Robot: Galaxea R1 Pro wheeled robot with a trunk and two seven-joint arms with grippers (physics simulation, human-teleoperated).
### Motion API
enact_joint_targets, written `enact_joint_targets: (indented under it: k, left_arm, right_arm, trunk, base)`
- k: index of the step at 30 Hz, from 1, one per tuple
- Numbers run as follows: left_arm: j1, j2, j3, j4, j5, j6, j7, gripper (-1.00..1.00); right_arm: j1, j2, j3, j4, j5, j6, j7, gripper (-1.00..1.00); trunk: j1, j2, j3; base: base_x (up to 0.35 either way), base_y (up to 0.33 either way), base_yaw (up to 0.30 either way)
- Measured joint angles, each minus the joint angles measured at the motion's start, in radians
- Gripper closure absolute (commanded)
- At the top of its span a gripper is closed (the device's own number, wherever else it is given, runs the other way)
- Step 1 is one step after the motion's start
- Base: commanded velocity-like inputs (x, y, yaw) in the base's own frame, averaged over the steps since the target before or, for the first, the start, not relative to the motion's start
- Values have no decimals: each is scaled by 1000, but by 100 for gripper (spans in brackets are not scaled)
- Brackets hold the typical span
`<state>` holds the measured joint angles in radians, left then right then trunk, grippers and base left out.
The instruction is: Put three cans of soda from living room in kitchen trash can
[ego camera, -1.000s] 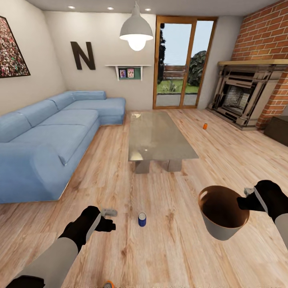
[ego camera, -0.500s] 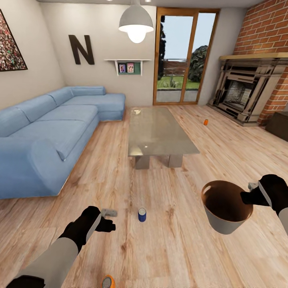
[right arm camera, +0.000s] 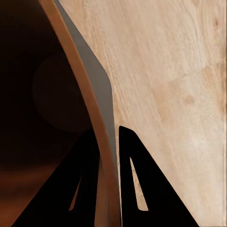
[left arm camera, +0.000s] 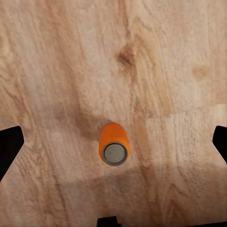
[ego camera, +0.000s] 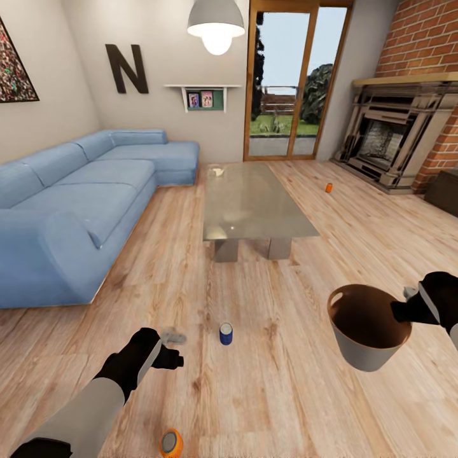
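Observation:
A dark blue can of soda [ego camera: 226, 333] stands on the wood floor just right of my left gripper [ego camera: 173, 337]. An orange-red can [ego camera: 170, 443] stands on the floor near my body. The left wrist view looks down on this can [left arm camera: 113, 144], with the open fingers [left arm camera: 9, 149] wide apart on either side and well above it. A second orange-red can [ego camera: 328, 187] stands far off, near the fireplace. My right gripper [ego camera: 407, 310] is shut on the rim of the trash can [ego camera: 369, 327] and holds it above the floor. Its fingers [right arm camera: 90, 161] pinch the orange-brown rim [right arm camera: 101, 142].
The glass coffee table [ego camera: 251, 207] stands ahead in the middle of the room. A blue corner sofa [ego camera: 76, 210] fills the left side. The fireplace [ego camera: 394, 143] and brick chimney are at the right, with a glass door [ego camera: 286, 83] at the back.
The whole view has tilted downward, so the near orange-red can now shows in full. The right gripper and the trash can have drifted slightly to the right. The left arm holds its pose.

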<state>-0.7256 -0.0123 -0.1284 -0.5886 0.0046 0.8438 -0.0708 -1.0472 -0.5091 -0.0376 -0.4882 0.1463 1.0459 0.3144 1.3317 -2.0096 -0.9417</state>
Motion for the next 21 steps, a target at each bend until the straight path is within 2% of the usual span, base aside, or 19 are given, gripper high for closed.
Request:
enact_joint_targets:
  k: [2, 7, 11, 15, 18, 21]
  left_arm:
    - [0, 0, 0, 0, 0, 0, 0, -100]
    - [0, -1, 0, 0, 0, 0, 1, -100]
    - [0, -2, 0, 0, 0, 0, 2, -100]
    - [0, -3, 0, 0, 0, 0, 2, -100]
    - [0, -4, 0, 0, 0, 0, 2, -100]
    - [0, -6, 0, 1, 0, 0, 2, -100]
  right_arm:
    - [-1, -1, 0, 1, 18, -1, -1, 100]
    - [-15, -1, 0, 2, 2, 1, 1, 100]
    - [-29, -2, 1, 2, 22, -1, -1, 100]
    - [-53, -2, 4, 2, 24, 1, 1, 100]
    - [-82, -2, 11, 12, 60, 0, 1, 100]
    - [-118, -2, 13, 48, 71, 0, 1, 100]
  trunk:
    - [8, -14, -9]
    - [27, -49, -33]
    - [42, -77, -51]
    - [57, -105, -70]
    - [69, -126, -84]
    - [81, -147, -98]
  base:
    - [0, 0, 0]
    - [0, 0, 0]
    - [0, 0, 0]
    - [0, 0, 0]
    - [0, 0, 0]
    - [0, 0, 0]
